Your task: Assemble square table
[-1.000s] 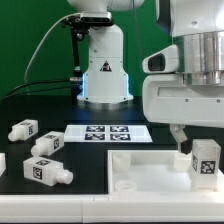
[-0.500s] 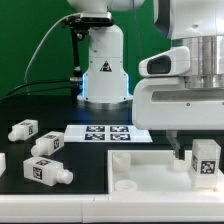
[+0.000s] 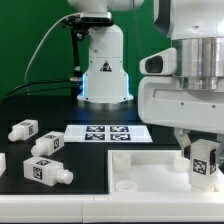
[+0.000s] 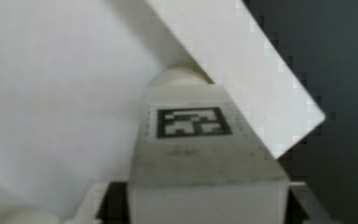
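Since a second ago the wrist housing above the hand (image 3: 200,150) has swung round a little, and the tag on the held leg (image 3: 204,164) now sits slightly askew. Its place has hardly changed, so we read this as a turn about the leg's own axis. The hand is clamped on that leg, which the wrist view shows pinched between the fingers. The leg stands between four and five o'clock on the square tabletop slab (image 3: 130,159), which lies flat on the table (image 3: 85,160).

We judge the job to be early: this is the first leg going in, and we cannot tell how far it is seated. Three loose legs (image 3: 46,171) wait at nine o'clock of the slab, well apart from it. A white piece beside them is cut off by the frame edge.

Nothing blocks the way. The marker board (image 3: 108,132) lies at about eleven o'clock of the slab, with the robot base (image 3: 104,70) beyond.
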